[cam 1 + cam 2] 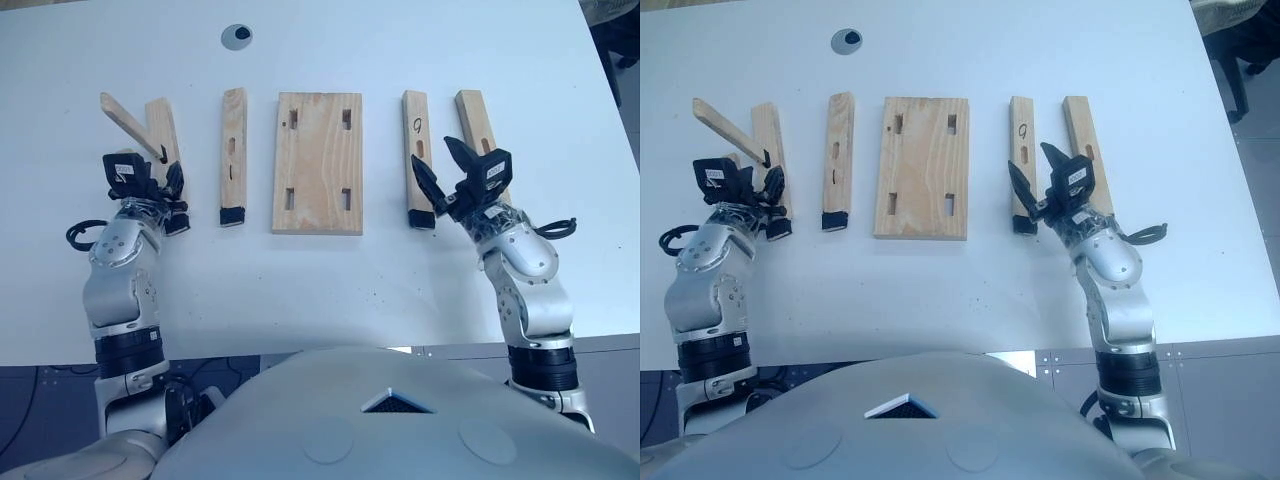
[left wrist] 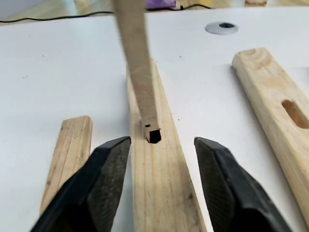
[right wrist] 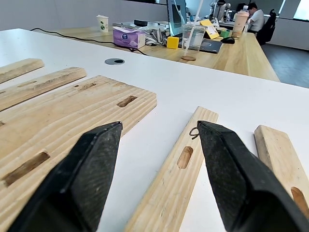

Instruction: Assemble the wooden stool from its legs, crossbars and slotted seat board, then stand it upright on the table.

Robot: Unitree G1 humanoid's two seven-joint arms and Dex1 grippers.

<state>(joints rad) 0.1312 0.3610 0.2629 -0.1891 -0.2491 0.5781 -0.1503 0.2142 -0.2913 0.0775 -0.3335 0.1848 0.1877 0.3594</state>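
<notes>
The slotted seat board [image 1: 317, 160] lies flat mid-table. To its left are two legs [image 1: 233, 150] [image 1: 164, 128]. A crossbar [image 1: 128, 122] slants up from the outer leg, its end sitting in that leg's slot [image 2: 153, 135]. My left gripper [image 1: 160, 178] is open and straddles this leg [image 2: 161, 193] just short of the slot. A short loose bar [image 2: 70, 150] lies beside it. Two more legs [image 1: 415, 140] [image 1: 476, 115] lie to the right of the board. My right gripper [image 1: 434, 155] hovers open over the near end of the inner one [image 3: 176, 183], holding nothing.
A round grommet hole [image 1: 237, 37] sits at the table's far side. Black caps [image 1: 232, 215] cover the legs' near ends. Bare white table [image 1: 320, 290] stretches between the parts and the near edge. A desk with clutter [image 3: 193, 38] stands beyond the table.
</notes>
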